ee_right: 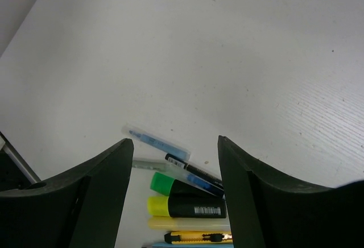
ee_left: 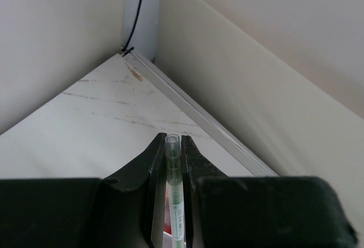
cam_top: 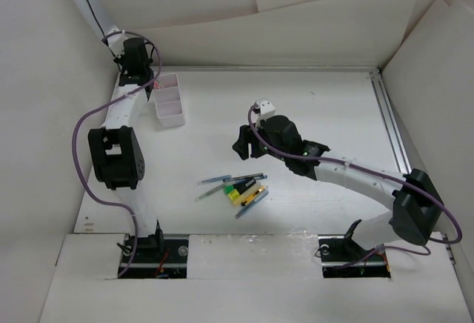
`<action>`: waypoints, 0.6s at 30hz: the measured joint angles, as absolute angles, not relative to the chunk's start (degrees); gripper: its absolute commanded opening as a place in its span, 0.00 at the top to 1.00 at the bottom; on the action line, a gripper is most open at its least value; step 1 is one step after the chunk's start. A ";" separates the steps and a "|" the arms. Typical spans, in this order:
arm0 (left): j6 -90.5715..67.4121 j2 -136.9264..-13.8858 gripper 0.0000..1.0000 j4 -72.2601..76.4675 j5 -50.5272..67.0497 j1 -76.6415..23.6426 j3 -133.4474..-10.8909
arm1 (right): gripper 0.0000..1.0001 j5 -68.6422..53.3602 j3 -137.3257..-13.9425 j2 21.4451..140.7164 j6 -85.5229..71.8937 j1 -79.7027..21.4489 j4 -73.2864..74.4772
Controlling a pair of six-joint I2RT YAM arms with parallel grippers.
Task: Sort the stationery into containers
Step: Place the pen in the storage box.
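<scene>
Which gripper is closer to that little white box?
Left. The left gripper, holding a pen, is just beside the white box; the right gripper is well away, near the pen pile.

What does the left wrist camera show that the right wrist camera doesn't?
Only left wrist: the left gripper shut on a translucent green pen, with a metal rail and a black cable ahead. Only right wrist: the open right gripper over a light-blue pen, a green highlighter, a yellow highlighter and a yellow cutter. Both: the white table.
</scene>
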State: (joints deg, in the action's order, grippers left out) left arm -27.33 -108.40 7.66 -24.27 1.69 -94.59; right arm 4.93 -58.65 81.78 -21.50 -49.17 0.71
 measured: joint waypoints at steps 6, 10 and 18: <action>-24.08 -112.81 1.00 9.93 -27.51 1.21 -95.20 | 0.33 2.94 -58.26 81.80 -21.67 -49.17 -0.10; -22.39 -116.29 1.00 10.85 -28.73 0.38 -98.89 | 0.33 2.35 -58.26 81.93 -21.80 -49.17 -0.58; -21.61 -118.76 1.00 11.97 -28.47 -0.30 -103.50 | 0.33 1.93 -58.26 84.82 -21.82 -49.17 -0.67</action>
